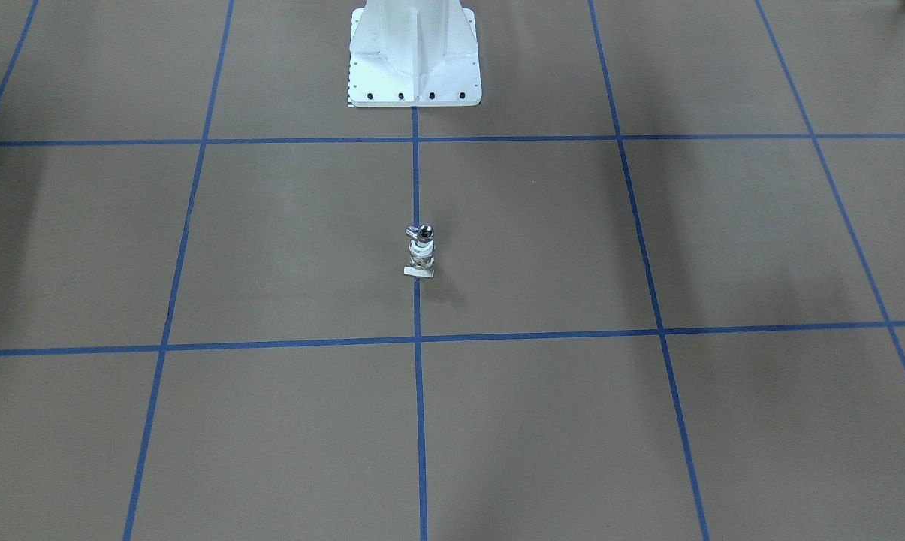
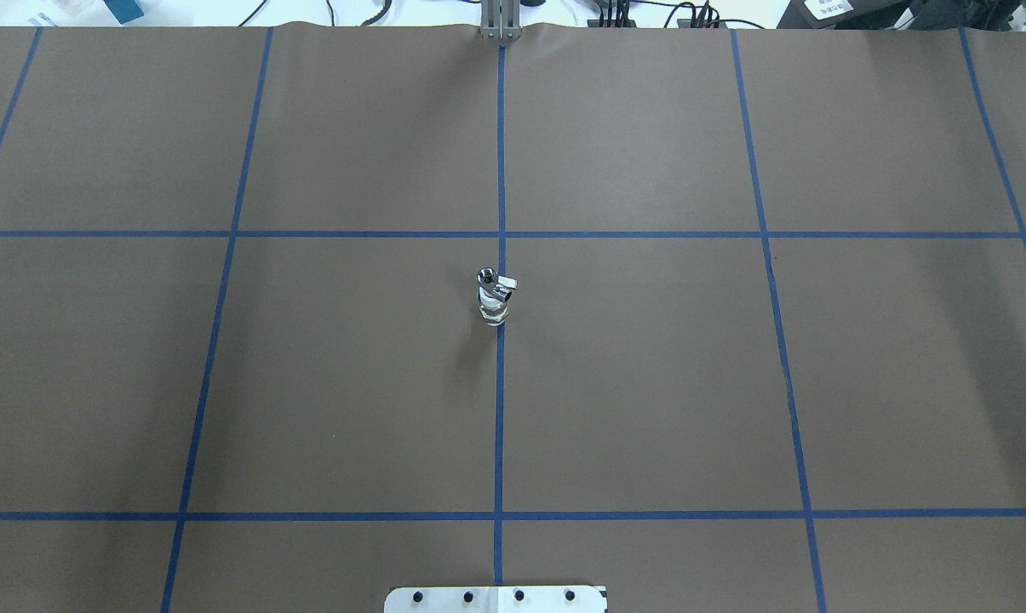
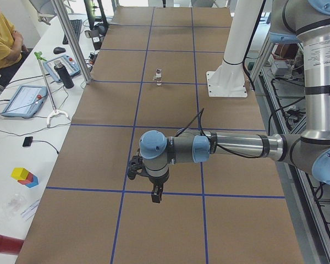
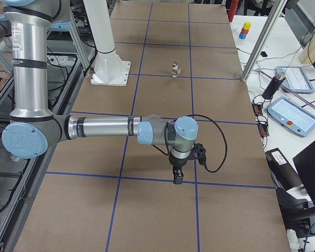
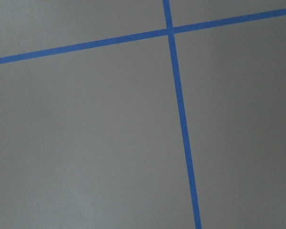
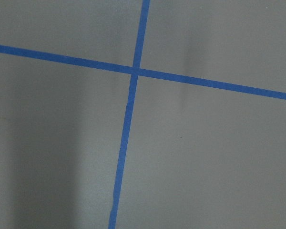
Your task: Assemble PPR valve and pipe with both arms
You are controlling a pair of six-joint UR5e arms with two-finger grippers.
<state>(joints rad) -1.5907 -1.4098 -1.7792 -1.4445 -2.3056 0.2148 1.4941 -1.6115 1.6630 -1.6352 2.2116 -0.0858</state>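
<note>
So the little chrome-and-white valve [image 1: 420, 252] is standing upright in the middle of the brown tabletop [image 2: 649, 383], right on the blue centre tape line [image 2: 501, 170], a bit out from the white pedestal [image 1: 414, 52]. Both arms are well apart from it, one stretched low over each end of the tabletop. The left claw [image 3: 155, 195] points down near a tape crossing, and the right claw [image 4: 177, 177] does the same at the other end. They only show from the side, so I can't tell if either is spread or pressed together. Off on the side bench there's an operator in yellow [image 3: 3, 38], a tablet [image 3: 23, 100] and a dark bottle [image 3: 66, 75].
</note>
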